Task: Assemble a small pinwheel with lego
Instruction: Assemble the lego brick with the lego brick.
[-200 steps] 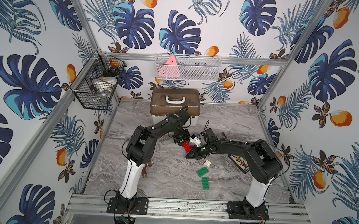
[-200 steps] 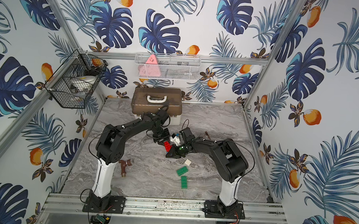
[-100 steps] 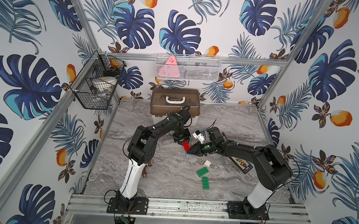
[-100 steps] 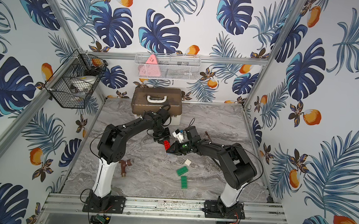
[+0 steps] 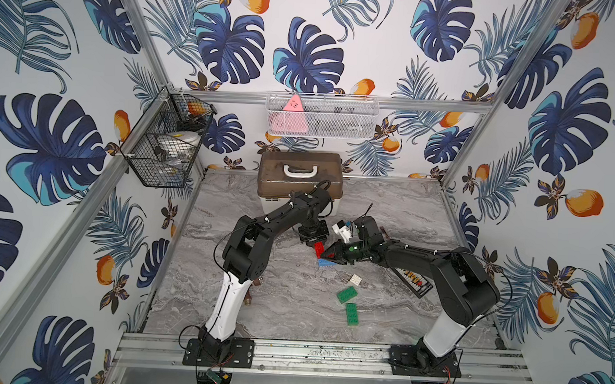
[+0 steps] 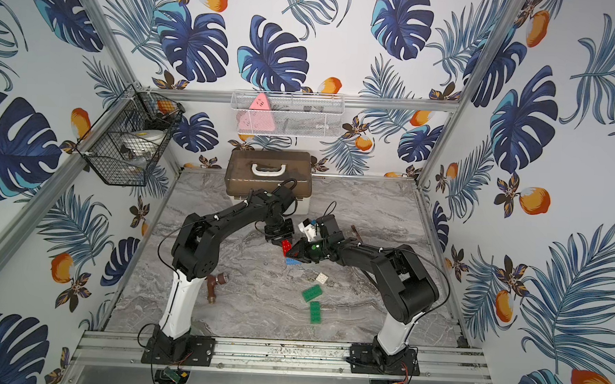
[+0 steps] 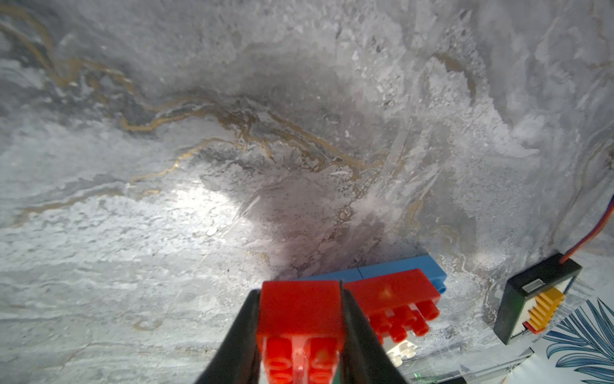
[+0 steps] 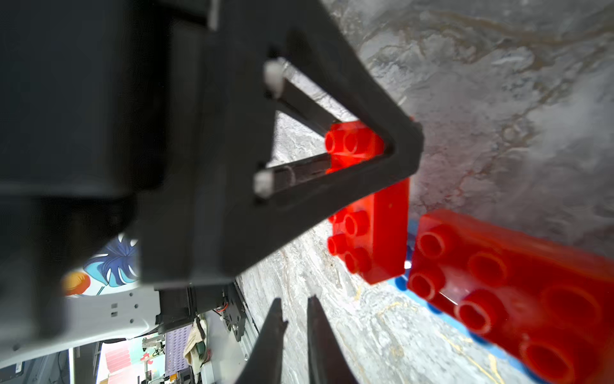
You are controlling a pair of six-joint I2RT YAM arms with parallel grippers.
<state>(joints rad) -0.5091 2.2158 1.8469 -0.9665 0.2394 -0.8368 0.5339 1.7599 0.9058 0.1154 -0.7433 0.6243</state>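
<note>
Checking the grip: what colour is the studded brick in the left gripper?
Red studded brick, clearest in the left wrist view.

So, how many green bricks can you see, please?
2. One green brick lies loose on the table; the other green brick lies beside it, closer to the front edge.

A red brick (image 6: pixel 286 248) juts from the left gripper (image 6: pixel 282 239), just beside the right gripper (image 6: pixel 292 253). A blue brick (image 6: pixel 291 261) lies under the right gripper, a white brick (image 6: pixel 321 278) near it.

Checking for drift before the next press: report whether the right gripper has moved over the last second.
Yes, slightly: the right gripper has drawn away from the green bricks, which lie where they were, and toward the brown case.
</note>
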